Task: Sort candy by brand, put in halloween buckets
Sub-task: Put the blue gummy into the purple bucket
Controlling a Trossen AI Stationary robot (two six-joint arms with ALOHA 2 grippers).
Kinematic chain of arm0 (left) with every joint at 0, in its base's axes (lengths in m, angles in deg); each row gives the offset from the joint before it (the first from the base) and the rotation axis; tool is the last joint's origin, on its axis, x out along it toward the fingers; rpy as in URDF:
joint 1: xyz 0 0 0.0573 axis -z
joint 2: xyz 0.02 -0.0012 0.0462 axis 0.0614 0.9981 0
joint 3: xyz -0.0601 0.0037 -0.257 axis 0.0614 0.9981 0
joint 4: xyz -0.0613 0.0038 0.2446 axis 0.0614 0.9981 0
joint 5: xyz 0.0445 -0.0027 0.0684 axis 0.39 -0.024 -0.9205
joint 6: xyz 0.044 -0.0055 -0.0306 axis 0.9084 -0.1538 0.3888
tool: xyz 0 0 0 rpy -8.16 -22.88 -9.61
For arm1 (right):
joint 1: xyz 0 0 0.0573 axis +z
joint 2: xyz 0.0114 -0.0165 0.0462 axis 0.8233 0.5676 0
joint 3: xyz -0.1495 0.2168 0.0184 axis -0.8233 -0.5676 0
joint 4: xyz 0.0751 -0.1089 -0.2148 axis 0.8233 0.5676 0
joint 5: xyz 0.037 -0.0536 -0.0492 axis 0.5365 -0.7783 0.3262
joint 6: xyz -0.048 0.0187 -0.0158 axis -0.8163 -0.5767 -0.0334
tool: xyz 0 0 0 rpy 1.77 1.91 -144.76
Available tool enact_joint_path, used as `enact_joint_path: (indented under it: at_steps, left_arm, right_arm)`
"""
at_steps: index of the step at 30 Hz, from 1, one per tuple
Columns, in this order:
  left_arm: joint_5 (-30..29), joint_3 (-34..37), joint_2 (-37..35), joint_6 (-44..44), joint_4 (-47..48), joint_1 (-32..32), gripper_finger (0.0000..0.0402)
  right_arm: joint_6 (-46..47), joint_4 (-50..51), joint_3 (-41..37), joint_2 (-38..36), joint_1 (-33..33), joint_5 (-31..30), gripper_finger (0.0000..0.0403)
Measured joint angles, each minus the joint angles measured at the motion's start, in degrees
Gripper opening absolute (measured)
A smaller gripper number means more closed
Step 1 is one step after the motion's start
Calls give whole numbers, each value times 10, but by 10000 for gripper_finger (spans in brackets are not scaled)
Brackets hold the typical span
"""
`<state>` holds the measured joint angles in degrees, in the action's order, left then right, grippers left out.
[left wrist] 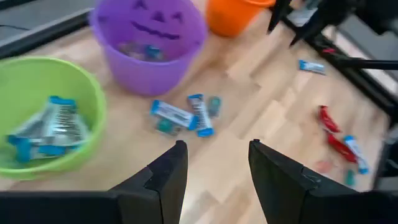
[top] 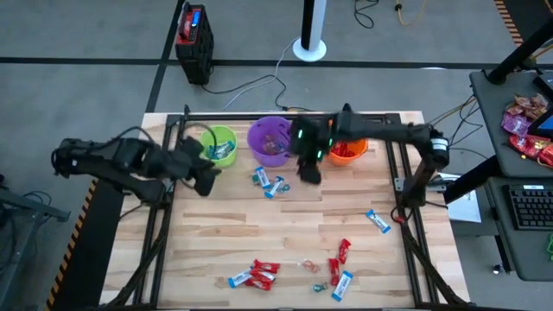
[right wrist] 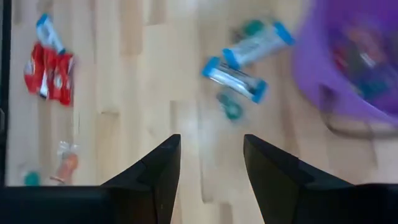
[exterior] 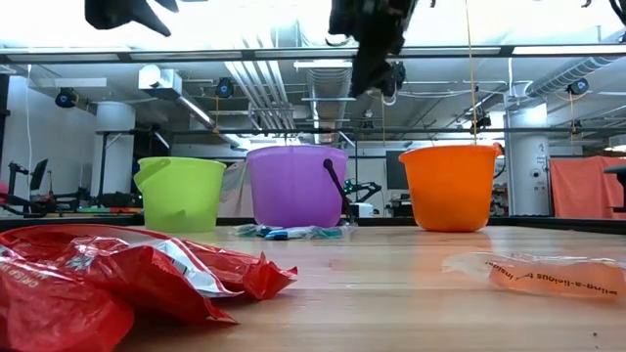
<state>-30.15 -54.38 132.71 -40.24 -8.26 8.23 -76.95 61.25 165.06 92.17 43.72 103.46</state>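
Beside the purple bucket, right gripper is hovering, jaws apart, empty; left gripper is waiting spread near green bucket.

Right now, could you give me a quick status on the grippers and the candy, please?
Left gripper open, empty, by green bucket. Right gripper open, empty, between purple bucket and orange bucket. Blue-and-white candies loose on table. Nothing blocking.
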Motion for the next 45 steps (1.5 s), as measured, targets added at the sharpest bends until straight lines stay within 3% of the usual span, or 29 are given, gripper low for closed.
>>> enact_joint_path:
  at_steps: [3, 8, 16, 20, 26, 35, 39, 45]
  left_arm:
    - [-43, 24, 0, -43, -41, 68, 154]
    - [-121, 34, 10, -98, -90, 172, 154]
    - [-129, 3, 30, -185, -95, 265, 154]
    - [-129, -16, 31, -193, -93, 277, 154]
    - [-137, -33, 30, -185, -60, 277, 154]
    - [-140, -33, 28, -186, -40, 277, 154]
    - [-140, -33, 29, -186, -35, 277, 154]
    - [-158, -33, 29, -186, -18, 277, 154]
  right_arm:
    - [6, -23, -27, 6, 58, -49, 170]
    - [34, -190, -135, 7, 93, -68, 173]
    - [1, -370, -301, 9, 89, -189, 151]
    - [-14, -437, -345, 11, 86, -200, 136]
    - [-10, -483, -351, 45, 79, -200, 131]
    - [-17, -465, -301, 105, 79, -201, 134]
    - [-19, -454, -302, 110, 79, -200, 102]
    - [-24, -442, -306, 111, 80, -182, 19]
